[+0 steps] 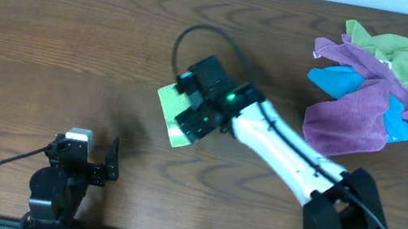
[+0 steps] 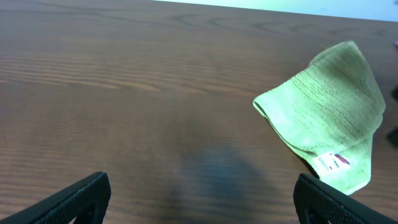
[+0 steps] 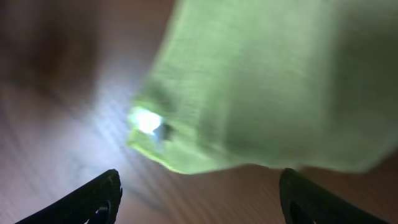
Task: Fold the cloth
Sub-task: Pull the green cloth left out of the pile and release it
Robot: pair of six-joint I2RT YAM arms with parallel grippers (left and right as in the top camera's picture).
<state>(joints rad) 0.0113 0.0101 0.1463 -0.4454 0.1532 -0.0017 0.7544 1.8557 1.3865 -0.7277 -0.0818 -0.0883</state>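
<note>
A light green cloth [image 1: 171, 106] lies folded small on the wooden table near the middle, with a white tag at its near edge. It also shows in the left wrist view [image 2: 329, 118] and, blurred, in the right wrist view [image 3: 267, 87]. My right gripper [image 1: 196, 121] is open and hovers right over the cloth, hiding part of it, with nothing between its fingers [image 3: 199, 199]. My left gripper [image 1: 94, 161] is open and empty near the table's front left, well away from the cloth; its fingertips [image 2: 202, 196] frame bare wood.
A heap of purple, blue and green cloths [image 1: 368, 87] lies at the back right. A black cable [image 1: 200, 36] loops behind the right arm. The table's front edge runs close behind the left arm's base.
</note>
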